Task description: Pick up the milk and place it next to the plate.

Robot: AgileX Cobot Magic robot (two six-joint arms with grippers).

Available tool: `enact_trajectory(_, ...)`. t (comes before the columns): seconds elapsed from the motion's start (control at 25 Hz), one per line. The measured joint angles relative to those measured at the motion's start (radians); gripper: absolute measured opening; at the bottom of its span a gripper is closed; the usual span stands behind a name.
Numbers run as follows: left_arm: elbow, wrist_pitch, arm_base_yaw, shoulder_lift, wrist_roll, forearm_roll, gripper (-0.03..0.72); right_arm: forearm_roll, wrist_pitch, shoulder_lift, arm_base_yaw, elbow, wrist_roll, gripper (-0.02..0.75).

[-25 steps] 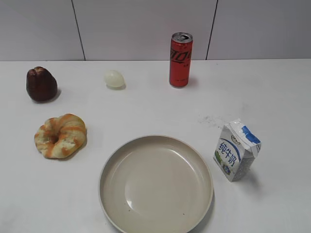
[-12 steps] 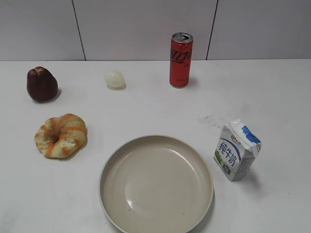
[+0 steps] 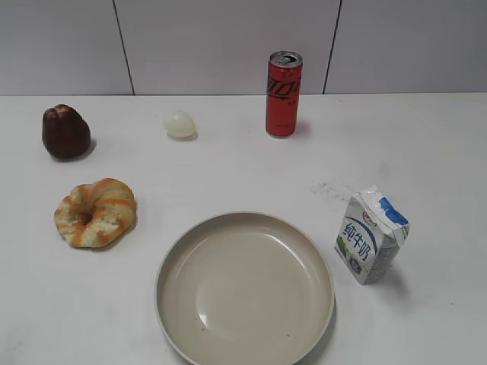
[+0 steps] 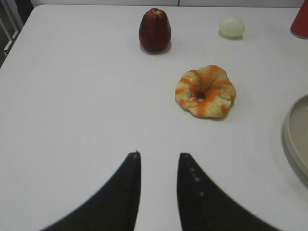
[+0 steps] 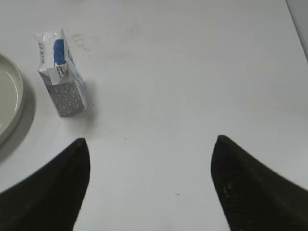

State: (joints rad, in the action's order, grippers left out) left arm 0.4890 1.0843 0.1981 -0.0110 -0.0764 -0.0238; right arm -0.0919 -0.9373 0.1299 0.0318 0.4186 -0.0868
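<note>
The milk, a small white carton with blue patches, stands upright on the white table just right of the plate, a wide beige dish at the front centre. Neither gripper shows in the exterior view. In the right wrist view the milk stands at the upper left beside the plate's rim. My right gripper is wide open and empty, off to the carton's right and apart from it. My left gripper is empty with a narrow gap between its fingers, over bare table. The plate's edge shows at the right.
A tall red soda can stands at the back. A pale egg and a dark red fruit sit at the back left. An orange-striped ring bread lies left of the plate and ahead of my left gripper.
</note>
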Motion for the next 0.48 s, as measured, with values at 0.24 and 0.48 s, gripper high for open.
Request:
enact_trajectory(0.24,0.000,0.000,0.000,0.000,0.000,0.000,0.208,0.000,-0.001,-0.127,0.000,0.000,0.000,0.593)
enact_trajectory(0.48,0.000,0.000,0.000,0.000,0.000,0.000,0.208,-0.001,-0.004,-0.134,0.000,0.000,0.000,0.592)
